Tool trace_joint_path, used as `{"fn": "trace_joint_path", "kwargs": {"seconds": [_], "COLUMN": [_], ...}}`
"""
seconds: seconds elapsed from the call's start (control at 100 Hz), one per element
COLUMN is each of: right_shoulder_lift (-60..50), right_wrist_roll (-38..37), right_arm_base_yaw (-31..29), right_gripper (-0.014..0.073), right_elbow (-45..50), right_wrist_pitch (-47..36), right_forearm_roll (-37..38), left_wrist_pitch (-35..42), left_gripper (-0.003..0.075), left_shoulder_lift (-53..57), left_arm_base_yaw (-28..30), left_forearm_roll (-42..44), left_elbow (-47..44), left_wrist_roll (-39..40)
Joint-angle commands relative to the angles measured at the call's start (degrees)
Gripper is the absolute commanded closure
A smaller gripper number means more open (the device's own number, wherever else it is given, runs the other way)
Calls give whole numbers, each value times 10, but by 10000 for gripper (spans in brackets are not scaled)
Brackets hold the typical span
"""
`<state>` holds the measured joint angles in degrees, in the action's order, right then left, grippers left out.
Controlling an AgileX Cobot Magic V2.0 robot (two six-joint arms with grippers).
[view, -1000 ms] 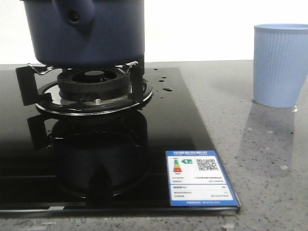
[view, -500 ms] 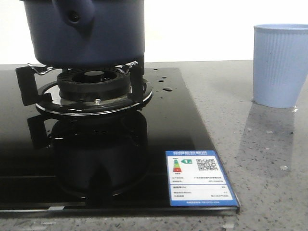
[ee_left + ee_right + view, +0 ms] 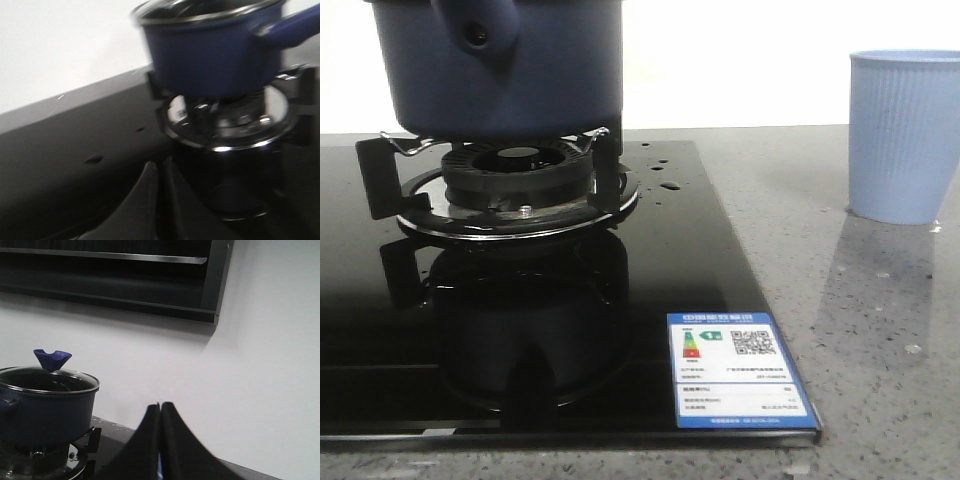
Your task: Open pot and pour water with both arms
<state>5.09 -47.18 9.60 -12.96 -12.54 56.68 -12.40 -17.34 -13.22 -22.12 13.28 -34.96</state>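
While the pot (image 3: 495,65) sits on the burner (image 3: 515,185) of the black hob (image 3: 670,260) in the front view, its stubby handle faces the camera, and a pale blue cup (image 3: 903,135) stands well apart on the grey counter (image 3: 880,330). From the left wrist, blurred, the left pincer (image 3: 159,172) has its fingers pressed together, near the burner and below the pot. From the right wrist, the right pincer (image 3: 160,412) is likewise closed and empty, and the glass lid (image 3: 50,375) with its blue knob (image 3: 52,359) rests on the pot.
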Motion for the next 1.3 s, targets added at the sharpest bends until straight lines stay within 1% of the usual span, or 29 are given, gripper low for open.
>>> {"fn": "trace_joint_path", "kwargs": {"seconds": [0.0,0.04,0.07,0.13,0.22,0.33,0.43,0.56,0.65,0.78,1.29], "right_shoulder_lift": [7,7,7,7,7,7,7,7,7,7,7], "right_wrist_roll": [0,0,0,0,0,0,0,0,0,0,0], "right_arm_base_yaw": [-4,-4,-4,-4,-4,-4,-4,-4,-4,-4,-4], "right_gripper": [659,659,659,659,659,659,659,659,659,659,659], "right_elbow": [-14,-14,-14,-14,-14,-14,-14,-14,-14,-14,-13], "right_wrist_pitch": [-22,-22,-22,-22,-22,-22,-22,-23,-23,-23,-23], "right_forearm_roll": [-3,-3,-3,-3,-3,-3,-3,-3,-3,-3,-3], "left_wrist_pitch": [94,124,144,170,169,138,74,10,-61,-54,-53], "left_gripper": [739,739,739,739,739,739,739,739,739,739,739], "left_shoulder_lift": [9,20,30,59,107,157,189,190,190,190,190], "left_arm_base_yaw": [-2,-2,-2,-1,7,20,37,58,68,72,72], "left_forearm_roll": [178,213,233,235,221,204,204,204,204,216,216], "left_elbow": [-11,-32,-47,-80,-116,-143,-147,-156,-156,-156,-156], "left_wrist_roll": [206,237,245,248,250,250,250,250,249,248,248]}}
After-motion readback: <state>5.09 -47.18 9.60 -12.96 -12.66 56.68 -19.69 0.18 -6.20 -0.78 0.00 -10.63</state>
